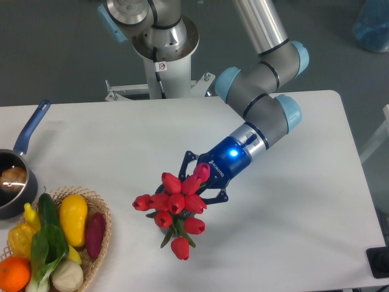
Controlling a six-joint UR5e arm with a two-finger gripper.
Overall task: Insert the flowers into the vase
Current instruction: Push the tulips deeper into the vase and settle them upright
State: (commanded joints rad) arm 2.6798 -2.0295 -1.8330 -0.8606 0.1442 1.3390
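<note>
The flowers (pixel 173 204), a bunch of red tulips with green stems and leaves, hang well above the table slightly left of centre, blooms fanned toward the front. My gripper (pixel 201 179) reaches in from the upper right. It is shut on the flowers, one dark finger on each side of the bunch near its top. The blue light on the wrist is lit. The vase is mostly hidden. A small dark patch of it shows under the blooms.
A dark saucepan (pixel 13 185) with a blue handle sits at the left edge. In front of it stands a wicker basket (pixel 103 214) of vegetables and fruit. The robot base (pixel 161 52) rises behind the table. A dark object (pixel 378 261) sits at the bottom right.
</note>
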